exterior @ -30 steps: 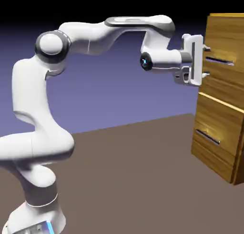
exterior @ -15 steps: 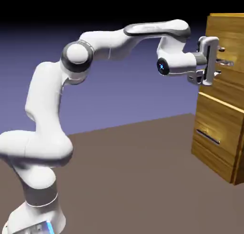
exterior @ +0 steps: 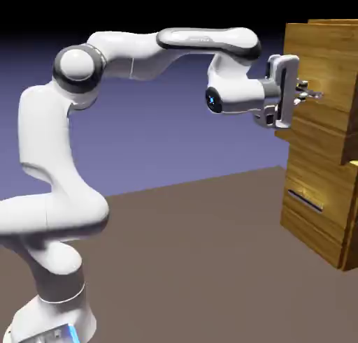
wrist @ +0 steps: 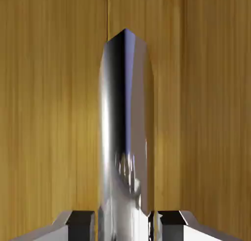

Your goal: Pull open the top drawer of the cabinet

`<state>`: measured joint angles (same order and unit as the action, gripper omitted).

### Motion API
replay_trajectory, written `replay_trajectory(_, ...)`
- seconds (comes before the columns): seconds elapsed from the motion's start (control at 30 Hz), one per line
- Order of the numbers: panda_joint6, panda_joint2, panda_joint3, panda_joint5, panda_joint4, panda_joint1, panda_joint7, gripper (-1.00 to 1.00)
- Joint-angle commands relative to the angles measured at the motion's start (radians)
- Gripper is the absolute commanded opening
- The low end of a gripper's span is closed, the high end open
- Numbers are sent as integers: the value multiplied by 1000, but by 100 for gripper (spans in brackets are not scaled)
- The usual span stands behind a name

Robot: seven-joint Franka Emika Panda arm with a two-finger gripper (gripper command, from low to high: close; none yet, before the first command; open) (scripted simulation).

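The cabinet (exterior: 316, 226) stands at the exterior view's right, tall and golden-brown. Its top drawer (exterior: 323, 59) juts out to the left, past the lower front. My gripper (exterior: 302, 91) reaches in level from the left and is shut on the top drawer's thin silver bar handle (exterior: 313, 94). In the hand view the handle (wrist: 125, 132) runs up the middle as a shiny bar between my two grey fingertips (wrist: 81, 219), which press against it. The drawer's wood front (wrist: 49, 112) fills the space behind it.
The lower drawer (exterior: 318, 188) with its own slim handle (exterior: 305, 200) sits flush beneath the pulled-out one. The brown table (exterior: 196, 265) spreads between the robot's base and the cabinet. My arm's elbow (exterior: 77, 69) rises at the upper left.
The open gripper moved right onto the handle and closed on it. It then drew back to the left, and the top drawer front came out with it.
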<state>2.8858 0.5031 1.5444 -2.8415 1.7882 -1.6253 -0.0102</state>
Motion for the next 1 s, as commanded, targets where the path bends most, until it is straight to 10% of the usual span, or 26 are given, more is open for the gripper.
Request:
replay_trajectory(0.0, -3, 0, -32, -1, 21, 36, 2, -100)
replay_trajectory(0.83, -10, 359, -794, 167, 655, 941, -206, -100)
replay_trajectory(0.87, -10, 359, -794, 167, 655, 941, -206, 100)
replay_trajectory(0.97, 17, 410, -839, 194, 705, 1014, -226, 100)
